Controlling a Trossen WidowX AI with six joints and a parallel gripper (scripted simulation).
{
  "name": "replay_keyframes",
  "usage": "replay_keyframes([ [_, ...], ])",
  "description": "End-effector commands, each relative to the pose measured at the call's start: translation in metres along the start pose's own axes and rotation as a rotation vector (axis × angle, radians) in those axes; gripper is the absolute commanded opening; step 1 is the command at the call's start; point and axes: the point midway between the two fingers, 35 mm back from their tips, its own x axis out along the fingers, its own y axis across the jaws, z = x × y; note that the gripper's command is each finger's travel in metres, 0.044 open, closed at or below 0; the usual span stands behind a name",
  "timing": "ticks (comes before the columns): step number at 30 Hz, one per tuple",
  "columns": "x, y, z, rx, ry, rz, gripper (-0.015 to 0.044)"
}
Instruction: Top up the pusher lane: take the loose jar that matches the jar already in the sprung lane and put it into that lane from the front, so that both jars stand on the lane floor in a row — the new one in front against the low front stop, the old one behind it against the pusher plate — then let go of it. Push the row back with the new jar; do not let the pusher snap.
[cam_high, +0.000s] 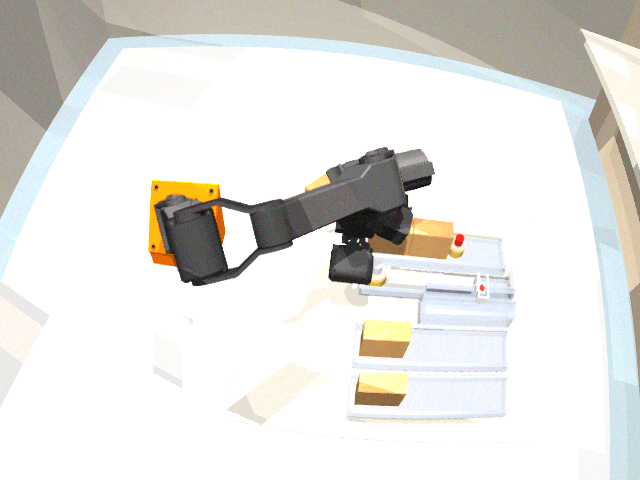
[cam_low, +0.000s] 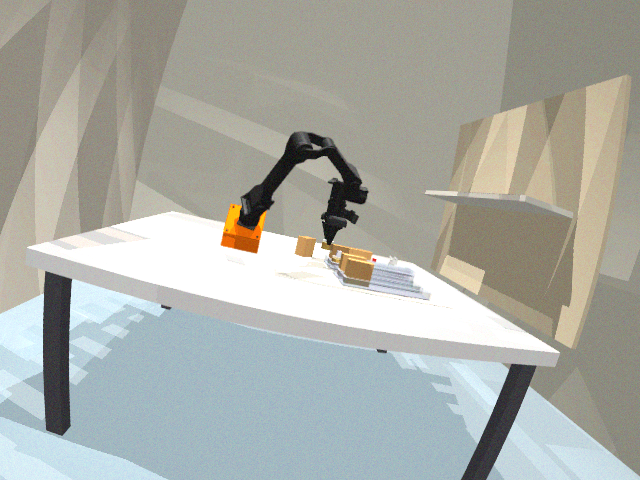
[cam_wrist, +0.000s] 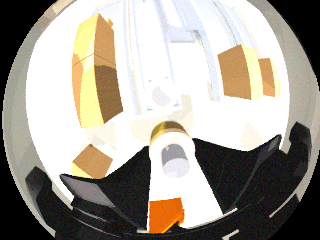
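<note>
A white table (cam_high: 320, 103) with a pale blue edge stands in a room of beige walls; a tan panel with a grey shelf (cam_low: 498, 198) rises at 3 o'clock in the exterior view. The arm reaches from its orange base (cam_high: 181, 193) toward the rack of pale lanes (cam_high: 439, 341) at 4 o'clock in the top view.

The gripper (cam_wrist: 175, 163) is clamped on the loose jar (cam_wrist: 172, 154), a cream jar with a grey cap and a gold band at its lower end in the wrist view. It hangs just at the front end of the sprung lane (cam_high: 439, 281), over the jar already there (cam_high: 379, 274), which is cream too and mostly hidden by the gripper; whether the two touch cannot be told.

The pusher plate (cam_high: 481, 287) carries a red dot. The lane at 12 o'clock holds cardboard boxes (cam_high: 429, 237) and a red-capped jar (cam_high: 457, 245). The two lanes at 6 o'clock hold one box (cam_high: 385, 338) and another box (cam_high: 381, 388). No writing is legible.
</note>
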Motion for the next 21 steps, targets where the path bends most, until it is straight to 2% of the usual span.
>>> replay_keyframes([
  [1, 0.007, 0.0, 0.001, -0.013, 0.002, -0.007, 0.0],
  [6, 0.024, 0.0, 0.001, -0.013, 0.001, -0.008, 0.0],
  [21, 0.025, 0.0, 0.005, -0.013, 0.001, -0.008, 0.0],
])
